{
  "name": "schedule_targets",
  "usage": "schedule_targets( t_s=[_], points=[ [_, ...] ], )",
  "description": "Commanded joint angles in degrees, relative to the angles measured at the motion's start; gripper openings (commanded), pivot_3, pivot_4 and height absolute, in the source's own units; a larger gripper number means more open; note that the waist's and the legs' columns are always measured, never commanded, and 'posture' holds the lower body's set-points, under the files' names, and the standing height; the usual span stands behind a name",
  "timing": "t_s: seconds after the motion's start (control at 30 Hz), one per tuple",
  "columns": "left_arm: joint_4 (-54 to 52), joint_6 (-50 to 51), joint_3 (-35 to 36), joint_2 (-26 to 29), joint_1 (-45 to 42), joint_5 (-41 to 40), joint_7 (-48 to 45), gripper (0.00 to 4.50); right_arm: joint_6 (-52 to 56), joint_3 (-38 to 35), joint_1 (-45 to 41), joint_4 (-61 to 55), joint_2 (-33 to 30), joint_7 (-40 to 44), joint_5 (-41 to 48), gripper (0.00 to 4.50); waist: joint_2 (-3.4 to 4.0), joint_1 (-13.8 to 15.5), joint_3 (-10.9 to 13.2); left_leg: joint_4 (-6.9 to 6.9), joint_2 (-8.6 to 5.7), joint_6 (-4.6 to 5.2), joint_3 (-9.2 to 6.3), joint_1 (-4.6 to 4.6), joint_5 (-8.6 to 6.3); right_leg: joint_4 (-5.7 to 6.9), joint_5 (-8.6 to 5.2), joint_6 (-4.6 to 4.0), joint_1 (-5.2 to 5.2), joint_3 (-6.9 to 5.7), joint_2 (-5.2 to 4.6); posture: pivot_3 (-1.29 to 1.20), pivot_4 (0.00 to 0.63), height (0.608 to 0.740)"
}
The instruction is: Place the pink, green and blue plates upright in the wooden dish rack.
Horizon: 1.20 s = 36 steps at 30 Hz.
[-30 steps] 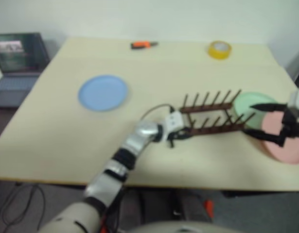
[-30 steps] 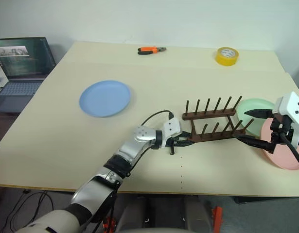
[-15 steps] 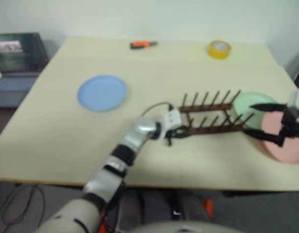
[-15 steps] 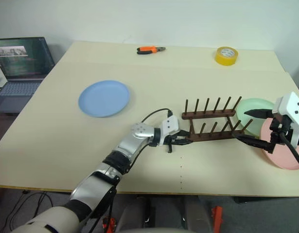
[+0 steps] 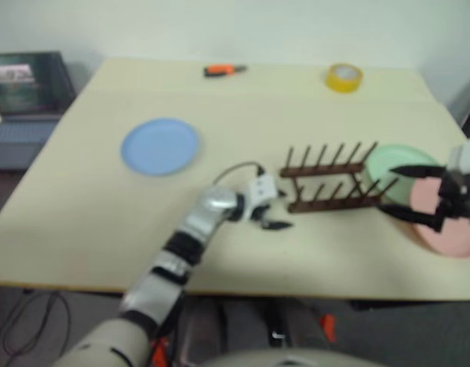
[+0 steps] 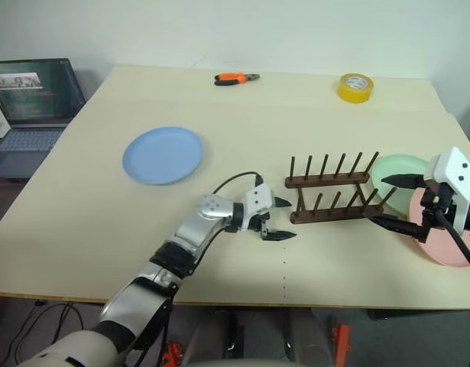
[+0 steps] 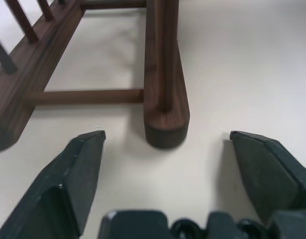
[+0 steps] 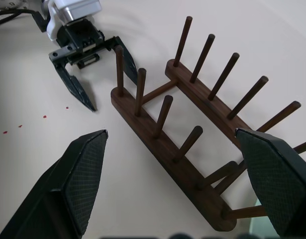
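- The wooden dish rack (image 6: 334,194) is seen right of centre in the head views, its long axis running left to right and rising slightly toward the right; two dark brown rails are joined by thin cross rods, and slim round pegs lean toward the upper right.
- No plate is held between the pegs.
- The blue plate (image 6: 162,155) is laid flat at the upper left of the surface (image 6: 105,229), well apart from the rack; it is round, matte and plain.
- The green plate (image 6: 403,180) lies flat just beside the rack's right end, and the pink plate (image 6: 448,241) is seen at the right edge, overlapping it.
- The left end effector (image 6: 281,219) is released, its black fingers spread just beside the rack's rounded left rail end, apart from it.
- The right end effector (image 6: 384,201) is released too, its fingers wide over the rack's right end and the green plate.
- Bare surface is left below the rack and between rack and blue plate.
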Motion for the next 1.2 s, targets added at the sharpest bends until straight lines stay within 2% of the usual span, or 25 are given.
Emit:
schedule_targets(
  t_s=[0.03,0.17,0.27,0.37,0.6,0.83,1.2],
  points=[
    [-11.68,5.08,2.76,3.84,1.83,-3.87,-2.62,4.46,-1.54,-0.46,2.64,1.66,-2.10,0.52,-2.86,4.50,0.00,0.01,0.00,-0.01,0.01,0.00,0.00,0.00,0.00,0.00,-0.01,-0.02,0.00,0.01,0.00,0.00,0.150,0.740],
    [-25.14,13.26,2.17,8.53,6.08,-9.10,-7.59,4.46,-1.79,0.30,6.15,2.08,-1.77,0.56,-4.26,4.50,0.04,0.07,-0.02,-0.03,0.03,0.00,0.00,-0.01,0.00,0.00,-0.03,-0.06,0.00,0.03,-0.01,0.00,0.150,0.740],
    [-30.89,17.75,1.34,9.85,7.98,-11.60,-8.78,3.55,-1.92,1.10,8.06,2.34,-1.58,0.35,-5.35,3.55,0.04,0.10,-0.02,0.00,0.00,0.00,0.01,0.00,0.00,0.02,-0.03,-0.04,0.00,0.02,-0.03,0.00,0.150,0.740],
    [-32.97,20.96,0.02,8.13,8.70,-12.55,-7.30,2.47,-1.52,2.19,8.62,2.12,-0.47,-0.76,-5.42,2.42,0.04,0.12,-0.02,0.05,0.00,0.00,-0.03,0.02,0.00,0.03,-0.02,-0.03,0.03,0.02,-0.04,0.00,0.150,0.740],
    [-26.76,18.93,-5.62,1.75,7.98,-8.07,-1.88,0.02,-0.43,7.14,7.63,1.91,3.31,-6.48,-7.29,0.02,0.03,0.13,-0.01,0.06,-0.05,0.00,-0.04,0.02,0.00,0.03,-0.02,-0.03,0.04,0.05,-0.03,0.00,0.150,0.740],
    [-15.30,13.14,-7.04,-4.39,4.92,-2.21,6.68,0.02,-0.10,10.77,6.94,2.13,7.81,-15.28,-11.77,0.02,0.03,0.14,-0.01,0.05,-0.04,0.00,-0.11,0.01,0.00,0.05,-0.02,-0.04,0.02,0.05,0.00,0.00,0.150,0.740],
    [-12.35,11.25,-7.61,-7.11,4.36,-0.71,7.97,0.02,-0.26,13.43,4.62,4.39,10.95,-21.32,-15.77,0.02,0.03,0.06,-0.02,0.03,-0.04,0.00,-0.05,-0.01,0.00,0.03,-0.02,-0.03,0.01,0.03,0.00,0.00,0.150,0.740]
  ],
)
